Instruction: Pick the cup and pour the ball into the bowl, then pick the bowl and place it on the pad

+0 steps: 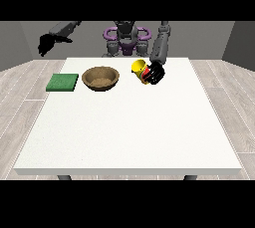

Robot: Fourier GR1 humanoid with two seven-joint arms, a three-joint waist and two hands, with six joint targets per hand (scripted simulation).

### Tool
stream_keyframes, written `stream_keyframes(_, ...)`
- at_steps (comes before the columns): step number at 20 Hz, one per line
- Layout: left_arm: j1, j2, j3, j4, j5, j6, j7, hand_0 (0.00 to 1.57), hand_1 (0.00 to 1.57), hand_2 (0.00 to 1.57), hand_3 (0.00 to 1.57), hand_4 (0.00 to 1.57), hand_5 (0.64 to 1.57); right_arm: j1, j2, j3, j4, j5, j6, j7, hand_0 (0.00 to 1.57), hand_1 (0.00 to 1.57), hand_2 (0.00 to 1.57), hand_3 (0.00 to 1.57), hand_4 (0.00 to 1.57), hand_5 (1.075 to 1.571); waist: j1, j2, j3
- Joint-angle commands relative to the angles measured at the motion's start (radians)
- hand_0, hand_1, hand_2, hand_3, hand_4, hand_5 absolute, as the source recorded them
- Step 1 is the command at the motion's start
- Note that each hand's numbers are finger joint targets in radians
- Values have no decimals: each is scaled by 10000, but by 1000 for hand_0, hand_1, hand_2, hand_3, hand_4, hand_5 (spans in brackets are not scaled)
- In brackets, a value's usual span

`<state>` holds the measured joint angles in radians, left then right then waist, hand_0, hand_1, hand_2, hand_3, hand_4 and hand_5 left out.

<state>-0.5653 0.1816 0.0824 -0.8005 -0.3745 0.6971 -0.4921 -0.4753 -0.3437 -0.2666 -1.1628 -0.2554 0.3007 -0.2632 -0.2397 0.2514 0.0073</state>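
You had the hand at the view's right wrapped around the yellow cup, its dark fingers curled over the side that faced the camera. The cup sat tipped in that hold, its mouth turned up and toward the view's left, with a patch of red showing where cup and hand met. That red could have been the ball or part of the cup; you could not tell which from here. The tilt read as the start of a pour, or a carry with the opening already aimed at the target.

Just to the view's left of the cup, near but not touching, stood the brown bowl, open side up. Nothing red showed inside it, so the pour looked not yet done. The cup was not over the bowl's rim, and I judged you needed to bring it across before tipping further, or the ball could land on the table and roll.

Beyond the bowl, toward the view's left edge of the table, lay the flat green pad, apart from the bowl and bare on top, waiting for the second step.

The hand at the view's left hung off the table's side, raised and well away from everything; whether its fingers were spread or curled, you could not tell.
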Motion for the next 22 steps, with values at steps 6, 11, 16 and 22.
stream_keyframes(6, -893, -858, -2862, 1527, -5098, 1834, 4501, 1325, 1325, 1571, 1571, 908, 1562, 242, 67, 106, 1653, 147, 310, 162, 0, 0, 111, 292, 431, 1565, -96, -1921, 12)
stream_keyframes(11, -2566, -1776, -4175, 2106, -7380, 346, 7279, 1241, 1241, 1571, 1571, 866, 1563, 102, -151, -325, 2884, 230, 78, -220, 0, 0, 130, 231, 641, 1554, 1029, -2404, -16)
stream_keyframes(16, -2971, -1804, -5785, 1618, -8231, -1136, 9353, 968, 968, 1571, 1571, 809, 1562, 349, -309, -394, 3582, 389, 303, -837, 0, 0, 124, 129, 713, 1544, 1037, -2710, -46)
stream_keyframes(22, -4381, -1813, -7487, 1642, -9447, -4183, 9522, 848, 848, 1571, 1571, 820, 1563, 138, -410, -375, 4102, 356, 675, -814, 0, 0, 106, 305, 736, 1539, 933, -2949, -34)
